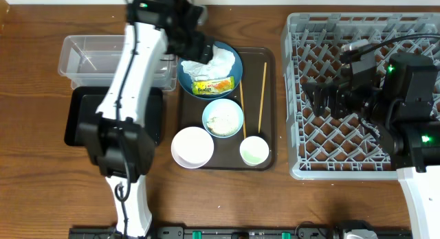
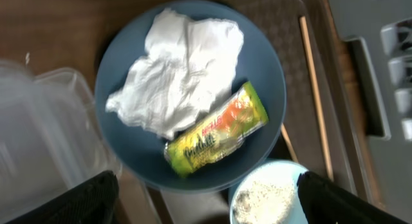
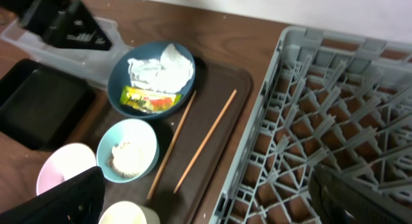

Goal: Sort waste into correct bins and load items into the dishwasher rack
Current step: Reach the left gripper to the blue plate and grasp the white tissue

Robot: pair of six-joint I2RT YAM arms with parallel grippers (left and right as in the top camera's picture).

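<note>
The dark blue dish holds the crumpled white napkin and the yellow-green wrapper. My left gripper hovers open and empty just above the dish; in the left wrist view its fingers straddle the napkin and wrapper. The light blue bowl holds rice scraps. The white bowl, small cup and two chopsticks lie on the brown tray. My right gripper is open and empty over the grey rack.
The clear tub stands at the far left with the black tray just in front of it, both left of the brown tray. The left arm crosses over them. The rack fills the right side.
</note>
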